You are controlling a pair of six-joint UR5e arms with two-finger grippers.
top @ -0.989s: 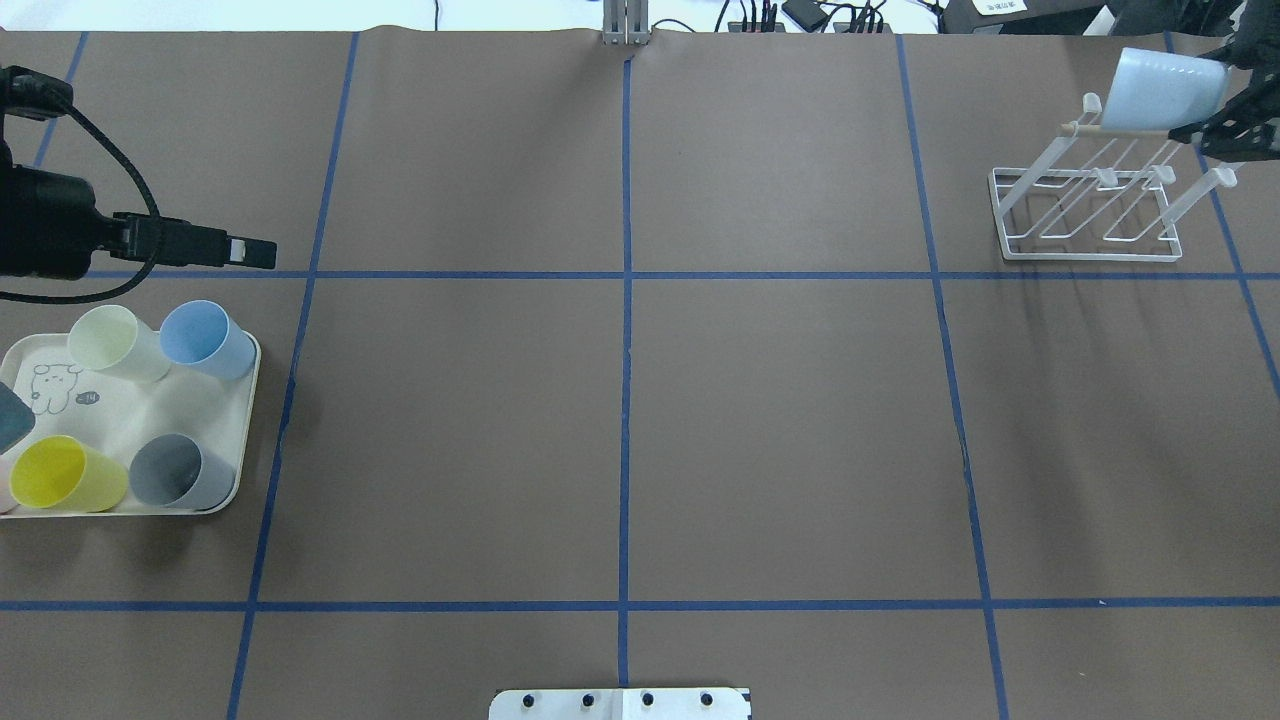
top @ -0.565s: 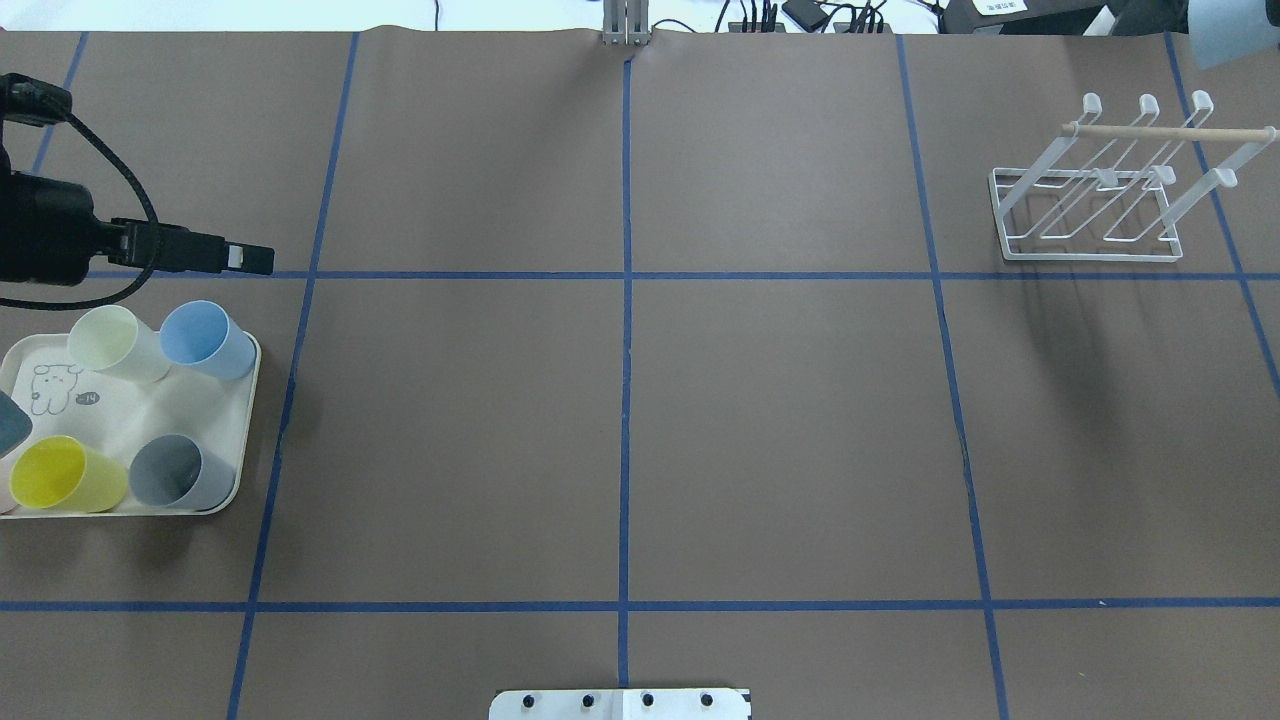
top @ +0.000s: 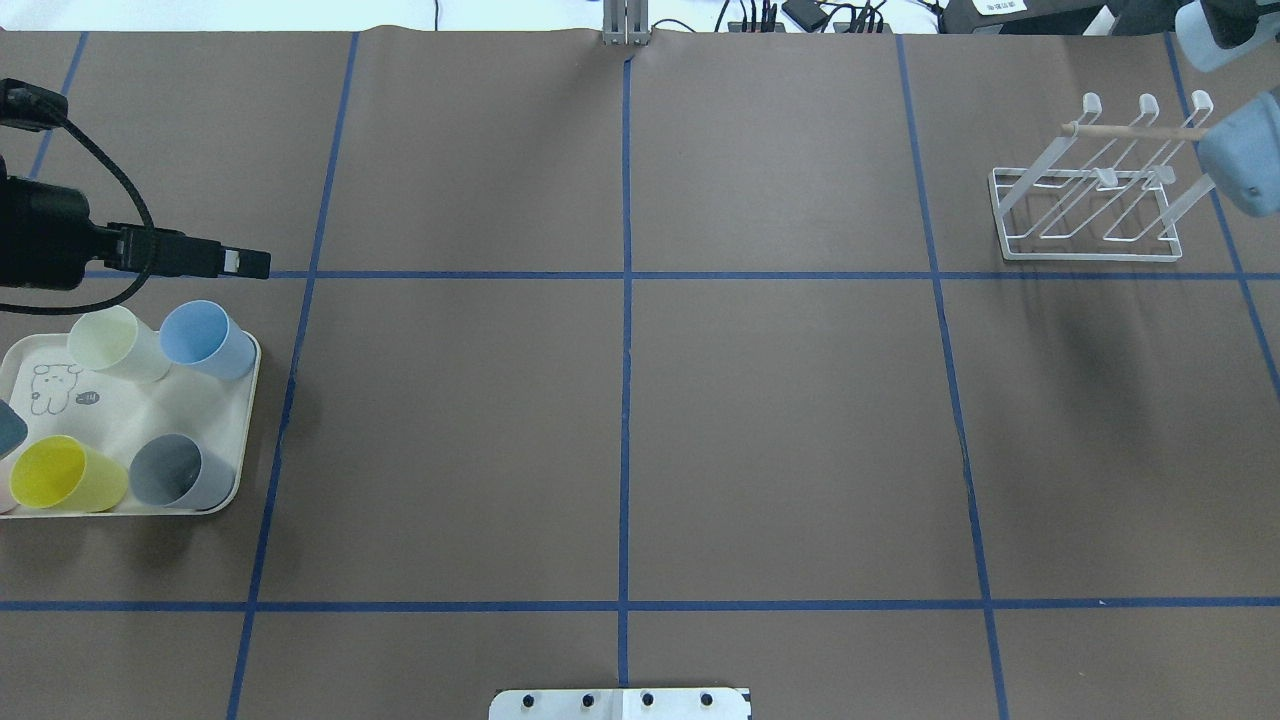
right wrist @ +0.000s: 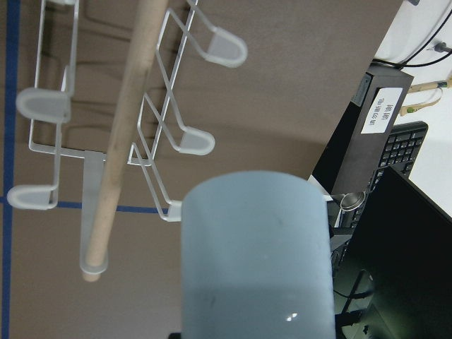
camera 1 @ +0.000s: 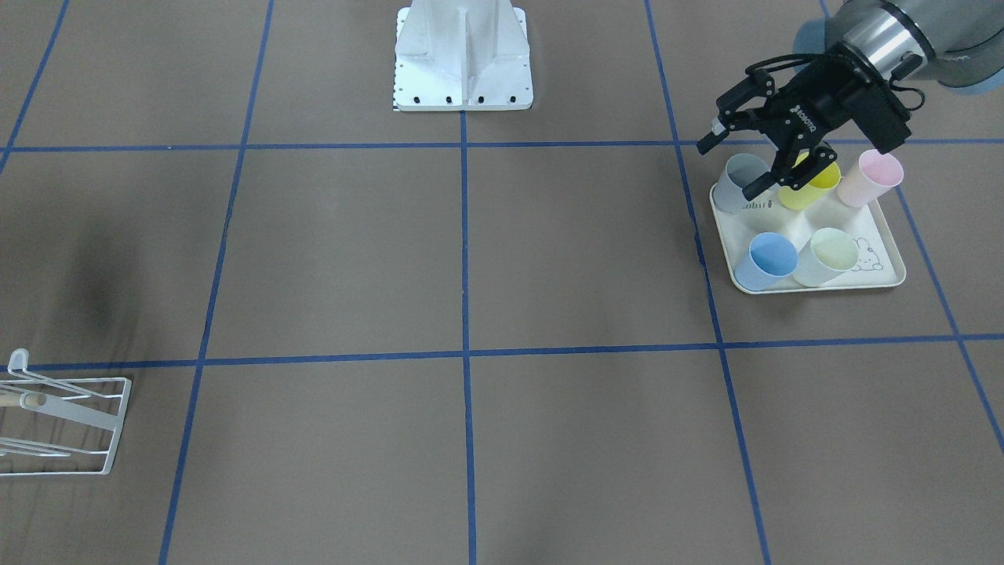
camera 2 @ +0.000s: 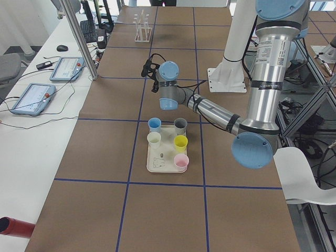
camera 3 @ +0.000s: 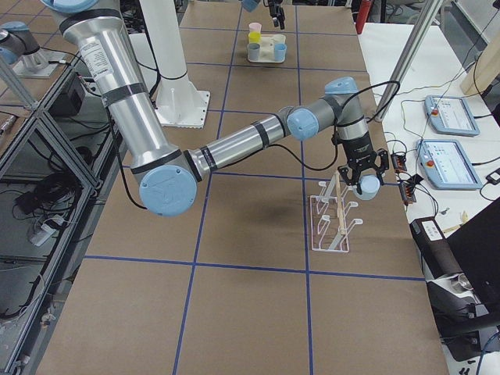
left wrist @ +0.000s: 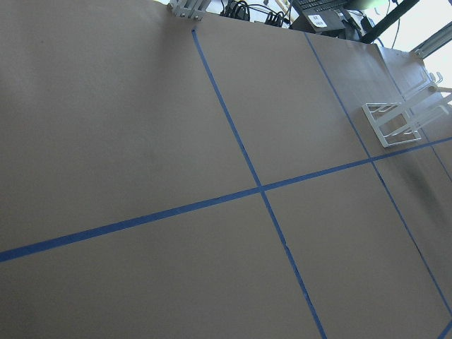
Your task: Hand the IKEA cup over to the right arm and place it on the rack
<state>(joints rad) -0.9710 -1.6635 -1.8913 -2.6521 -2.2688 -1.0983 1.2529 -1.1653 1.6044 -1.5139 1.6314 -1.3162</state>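
Right gripper [camera 3: 360, 170], on my right arm [camera 3: 234, 142]: seen only from the table's end, hanging over the rack [camera 3: 331, 223]. The pale blue IKEA cup [right wrist: 258, 261] sits at its tip, clear of the table. My wrist camera shows the cup's wall but no fingers, so I cannot tell how the jaws stand on it.

Position of the cup: the rack's wooden dowel [right wrist: 123, 141] and white prongs lie at 10 to 11 o'clock of it in the wrist view. It is just beside the dowel's lower end. Whether it touches the wire there cannot be determined.

From overhead, the rack stands at the table's 2 o'clock corner. One light-blue joint cap [top: 1240, 165] of my right arm covers the dowel's right end.

Left gripper [camera 1: 729, 167]: fingers apart, nothing between them, held above the table. It is at the 12 o'clock edge of the cream rabbit-print tray [camera 1: 816, 286] in the front-facing view.

Tray contents, all upright:
- grey cup [camera 1: 741, 182], yellow cup [camera 1: 820, 188] and pink cup [camera 1: 871, 176] in the row nearer my base
- blue cup [camera 1: 770, 257] and pale green cup [camera 1: 827, 255] in the other row

The tray sits at the table's 9 o'clock edge from overhead, well apart from the rack.
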